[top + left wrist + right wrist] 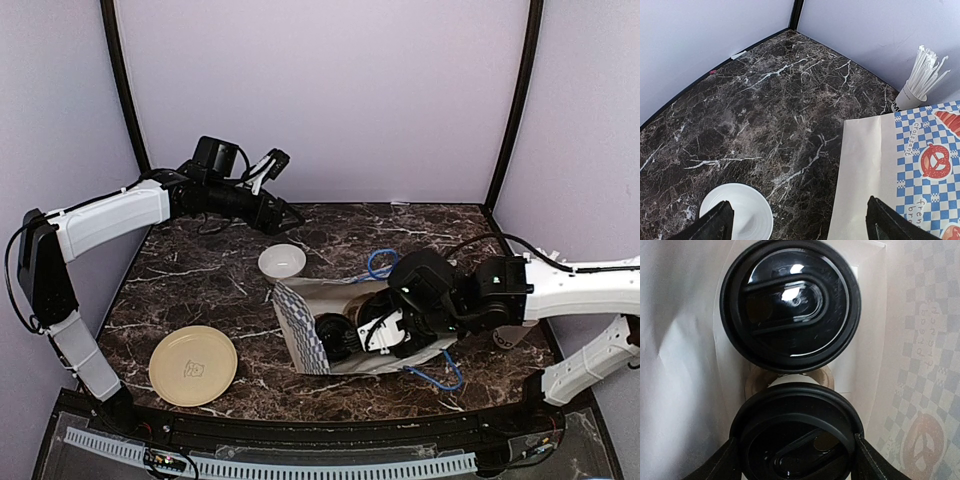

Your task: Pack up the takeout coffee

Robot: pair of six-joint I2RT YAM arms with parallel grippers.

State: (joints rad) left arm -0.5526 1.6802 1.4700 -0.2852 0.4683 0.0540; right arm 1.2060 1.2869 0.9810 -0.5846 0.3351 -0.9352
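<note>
The right gripper (797, 460) is inside the paper bag (300, 330), right of the middle in the top view. It holds the near cup (795, 432) between its 2 fingers. The far cup (790, 305) sits just left of it. The left gripper (800, 227) is wide open, holding nothing, near the bowl (737, 212).

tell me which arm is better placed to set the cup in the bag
Right: the right pincer clasps the near lidded cup inside the paper bag; the left pincer hangs open above the bowl, outside it.
</note>
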